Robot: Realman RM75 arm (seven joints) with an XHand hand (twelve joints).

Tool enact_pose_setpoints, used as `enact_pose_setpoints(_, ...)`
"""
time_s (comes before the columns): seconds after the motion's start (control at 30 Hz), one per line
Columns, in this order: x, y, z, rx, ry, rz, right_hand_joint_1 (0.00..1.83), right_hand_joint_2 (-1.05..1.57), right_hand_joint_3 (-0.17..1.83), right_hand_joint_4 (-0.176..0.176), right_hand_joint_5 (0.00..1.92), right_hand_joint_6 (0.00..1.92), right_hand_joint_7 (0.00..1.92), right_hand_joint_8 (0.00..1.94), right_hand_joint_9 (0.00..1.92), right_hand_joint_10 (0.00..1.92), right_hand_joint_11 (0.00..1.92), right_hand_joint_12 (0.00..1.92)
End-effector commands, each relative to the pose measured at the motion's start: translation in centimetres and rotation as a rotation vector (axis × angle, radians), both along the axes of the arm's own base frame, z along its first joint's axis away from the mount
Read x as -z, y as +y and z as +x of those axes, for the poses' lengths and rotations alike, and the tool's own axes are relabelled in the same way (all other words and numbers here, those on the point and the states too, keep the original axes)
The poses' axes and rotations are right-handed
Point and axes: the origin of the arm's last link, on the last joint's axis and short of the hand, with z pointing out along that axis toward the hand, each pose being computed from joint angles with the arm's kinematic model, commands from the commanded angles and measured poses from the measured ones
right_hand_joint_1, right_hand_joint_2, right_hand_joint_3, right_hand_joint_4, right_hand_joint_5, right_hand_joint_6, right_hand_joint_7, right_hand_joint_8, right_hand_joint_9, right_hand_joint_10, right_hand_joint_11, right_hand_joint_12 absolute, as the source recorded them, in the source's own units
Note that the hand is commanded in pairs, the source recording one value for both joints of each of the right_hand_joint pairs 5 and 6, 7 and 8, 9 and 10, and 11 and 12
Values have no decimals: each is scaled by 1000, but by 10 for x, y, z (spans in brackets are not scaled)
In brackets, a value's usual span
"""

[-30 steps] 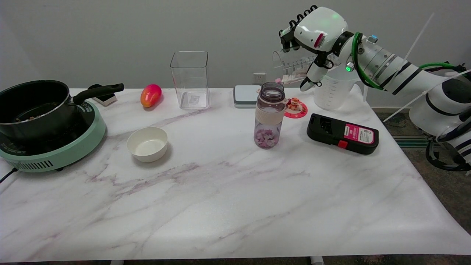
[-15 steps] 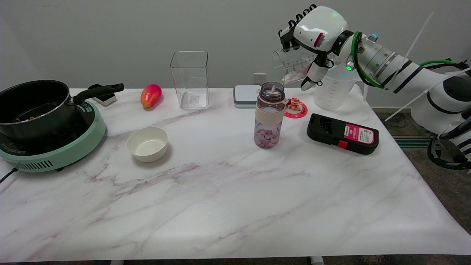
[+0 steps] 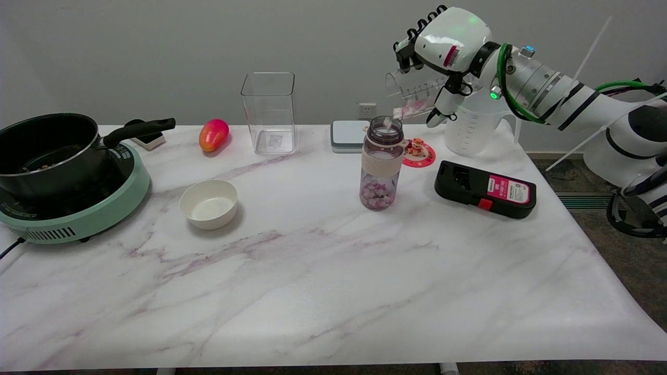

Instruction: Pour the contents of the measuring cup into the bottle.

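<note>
The right hand [image 3: 443, 49] is raised above the far right part of the table [image 3: 323, 271], its fingers wrapped around the clear measuring cup [image 3: 414, 94], which it holds in the air tipped over toward the left, mouth pointing down and sideways. Pale pink and white pieces are gathered at the cup's lowered lip, directly above and slightly right of the open neck of the bottle [image 3: 381, 164]. One small pale piece shows at the bottle's mouth. The bottle stands upright on the table, purple-tinted with a cream band around its middle, and a layer of pink, purple and white pieces sits at its bottom. Cup and bottle are near each other but not touching. Behind the hand stands a large translucent measuring jug [image 3: 471, 133]. Just right of the bottle lie a pink coaster [image 3: 418, 153] and a black device with a red label [image 3: 485, 195]. Farther left are a clear square container [image 3: 269, 112], a red-orange fruit [image 3: 213, 134], a white bowl [image 3: 208, 203], and a dark pot [image 3: 49, 151] on a green cooker [image 3: 88, 211].
</note>
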Motion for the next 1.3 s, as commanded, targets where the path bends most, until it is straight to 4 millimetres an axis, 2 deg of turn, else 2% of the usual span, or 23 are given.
enact_pose_setpoints(0.03, 1, -1, 3, -4, 29, 9, 1406, 1403, 459, 0, 1920, 1920, 1920, 1920, 1844, 1844, 1597, 1597)
enact_pose_setpoints(0.97, 2, 0, 3, 1, 27, 16, 1406, 1405, 458, 0, 1920, 1920, 1920, 1920, 1846, 1846, 1602, 1602)
enact_pose_setpoints(1.3, 1, 0, -2, 24, -27, 6, 1406, 1406, 454, 0, 1920, 1920, 1920, 1920, 1846, 1846, 1602, 1602)
